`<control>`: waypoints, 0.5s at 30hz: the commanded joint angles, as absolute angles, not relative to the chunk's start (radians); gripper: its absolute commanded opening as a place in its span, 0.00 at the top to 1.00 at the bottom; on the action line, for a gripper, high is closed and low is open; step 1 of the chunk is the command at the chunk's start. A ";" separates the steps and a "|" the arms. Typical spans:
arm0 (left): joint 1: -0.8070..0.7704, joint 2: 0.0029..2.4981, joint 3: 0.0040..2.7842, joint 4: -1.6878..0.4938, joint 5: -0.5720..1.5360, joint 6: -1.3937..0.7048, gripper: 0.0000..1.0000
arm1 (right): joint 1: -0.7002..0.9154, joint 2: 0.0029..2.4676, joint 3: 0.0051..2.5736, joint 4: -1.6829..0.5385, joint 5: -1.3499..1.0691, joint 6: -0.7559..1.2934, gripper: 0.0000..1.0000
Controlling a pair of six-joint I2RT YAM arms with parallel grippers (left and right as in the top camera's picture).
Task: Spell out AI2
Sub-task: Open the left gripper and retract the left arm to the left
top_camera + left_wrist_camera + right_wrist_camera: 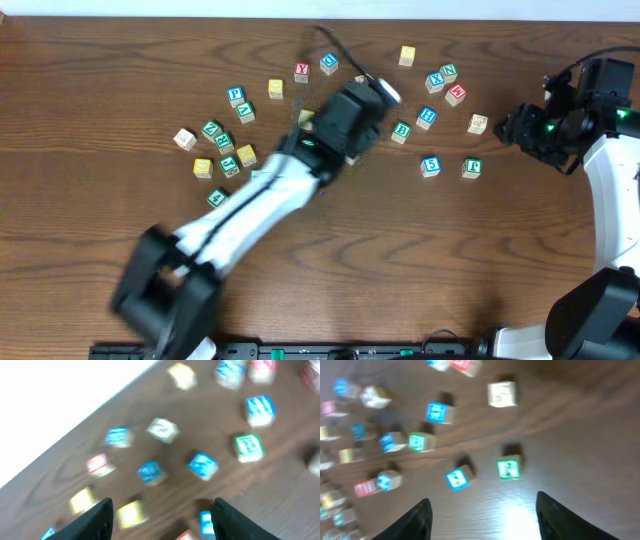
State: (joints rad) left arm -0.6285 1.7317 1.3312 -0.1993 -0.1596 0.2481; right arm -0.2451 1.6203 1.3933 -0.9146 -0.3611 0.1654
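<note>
Several lettered wooden blocks lie scattered across the far half of the brown table (330,260). Among them are a red Y block (302,72), a blue P block (236,96), a blue H block (427,116), a green B block (402,131) and a blue 5 block (430,166). I cannot pick out an A, I or 2 block. My left gripper (372,100) hovers over the middle blocks. In the blurred left wrist view it (162,505) is open and empty, with a yellow block (131,512) below it. My right gripper (510,125) is open and empty (482,505), right of the blocks.
A beige block (478,123) and a green block (471,168) lie nearest the right gripper. They also show in the right wrist view, beige (502,394) and green (509,468). A cluster of yellow and green blocks (225,160) lies left of the left arm.
</note>
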 commanded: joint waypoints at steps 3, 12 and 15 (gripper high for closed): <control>-0.475 1.530 1.344 -0.363 -0.170 -0.115 0.39 | -0.155 1.601 1.401 -0.879 -0.515 0.096 0.40; -0.237 1.314 1.344 -0.630 -0.168 -0.320 0.39 | 0.125 1.642 1.477 -0.791 -0.398 0.086 0.34; -0.163 1.318 1.344 -0.698 -0.154 -0.320 0.39 | 0.207 1.731 1.614 -0.863 -0.366 0.017 0.32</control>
